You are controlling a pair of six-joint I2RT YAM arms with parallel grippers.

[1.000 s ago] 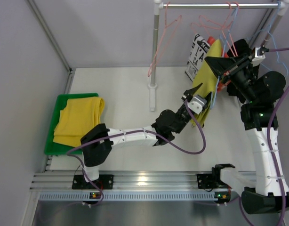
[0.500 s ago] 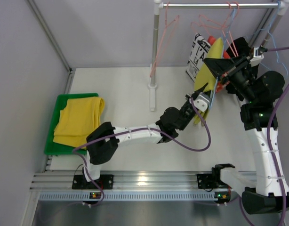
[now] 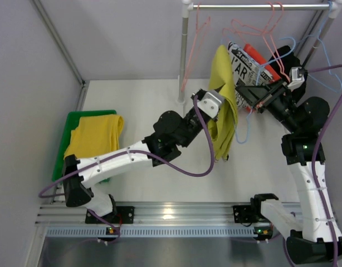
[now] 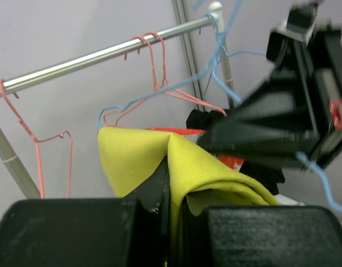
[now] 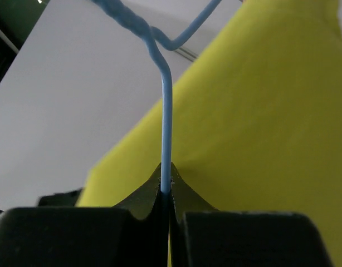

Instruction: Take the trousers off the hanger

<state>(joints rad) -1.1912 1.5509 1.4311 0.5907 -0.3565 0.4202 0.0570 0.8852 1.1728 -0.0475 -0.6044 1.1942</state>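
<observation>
The olive-yellow trousers hang in a long fold from my left gripper, which is shut on their top edge; in the left wrist view the cloth is pinched between the fingers. A second, golden yellow pair of trousers lies folded on the green tray. My right gripper is shut on the thin blue hanger, just right of the hanging cloth. The hanger's lower loop shows beside the cloth's right edge; I cannot tell whether it still passes through the fold.
A metal rail at the back carries pink hangers, a black-and-white printed cloth and a red-orange garment. Its upright pole stands close behind the left arm. Walls close in on the left and back.
My left gripper shut on the olive-yellow trousers and swung up and to the left, drawing them away from the right gripper. The right gripper kept its hold on the blue hanger.
</observation>
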